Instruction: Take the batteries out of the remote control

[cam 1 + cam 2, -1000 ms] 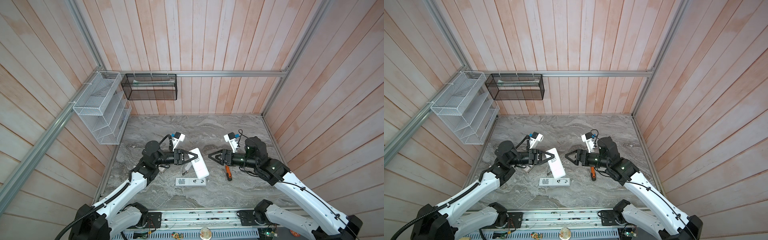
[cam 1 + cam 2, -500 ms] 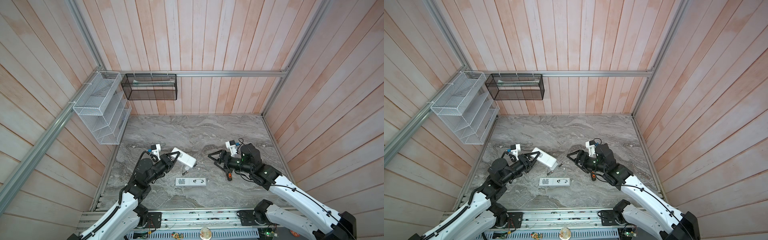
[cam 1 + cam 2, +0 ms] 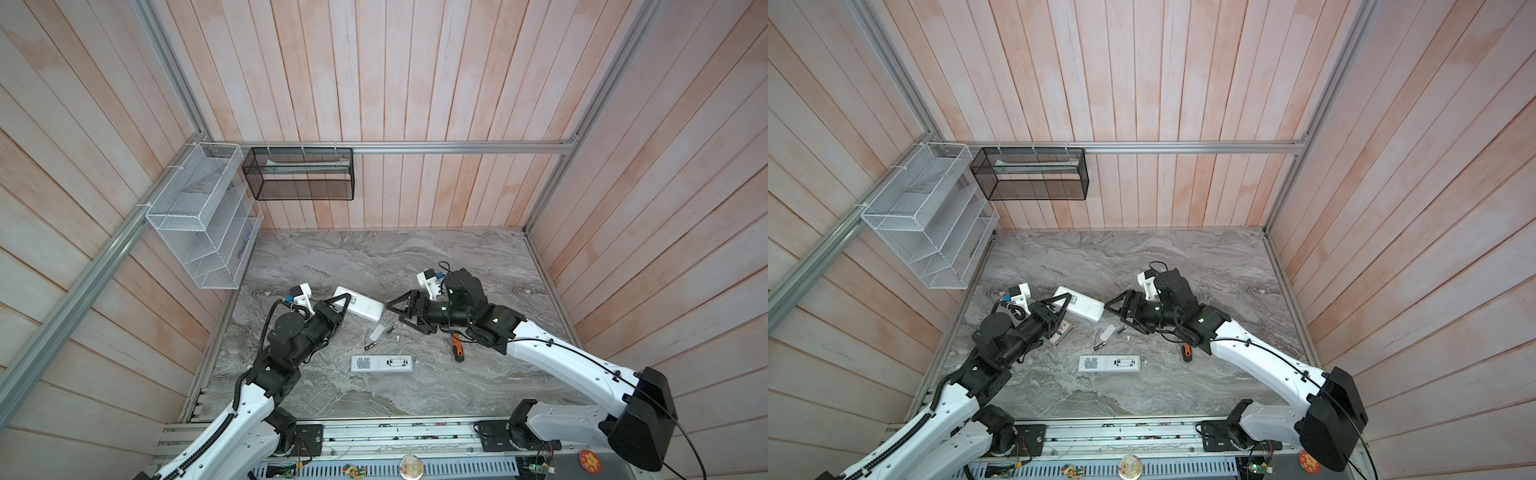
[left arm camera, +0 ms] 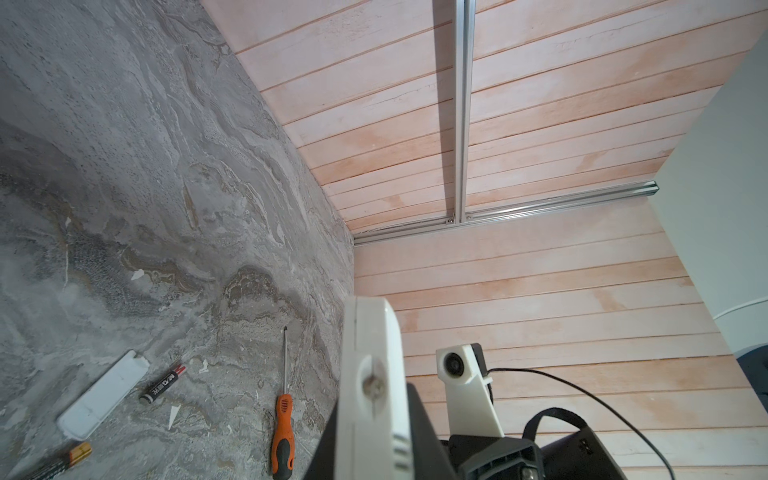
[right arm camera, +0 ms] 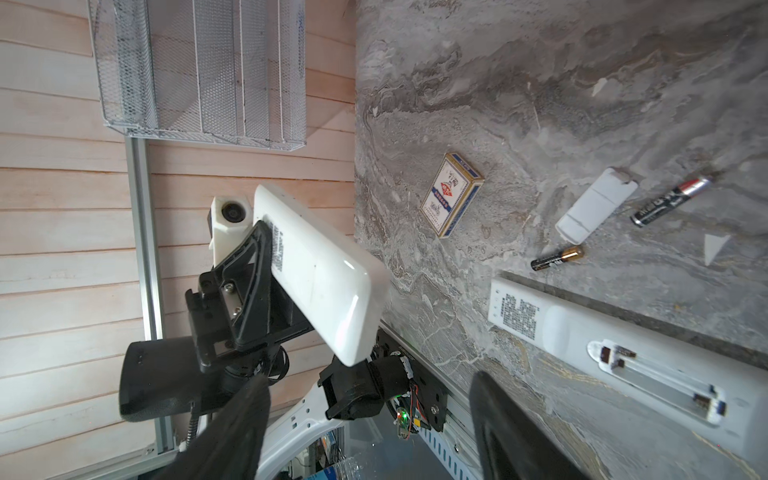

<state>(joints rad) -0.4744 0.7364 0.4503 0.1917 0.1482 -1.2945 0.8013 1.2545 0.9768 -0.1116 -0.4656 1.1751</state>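
Clearly, left gripper (image 3: 345,300) clamps the raised remote (image 3: 365,309) by one end (right gripper (image 3: 395,312) spread, empty); prying could lever it free.

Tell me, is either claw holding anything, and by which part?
The left gripper clamps the white remote near one end, in the air. The right gripper is open, holding nothing.

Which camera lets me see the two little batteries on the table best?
The right wrist view: the red-banded battery and the gold-ended battery both show whole, with labels. The left wrist view crops the gold-ended one; both top views show tiny specks.
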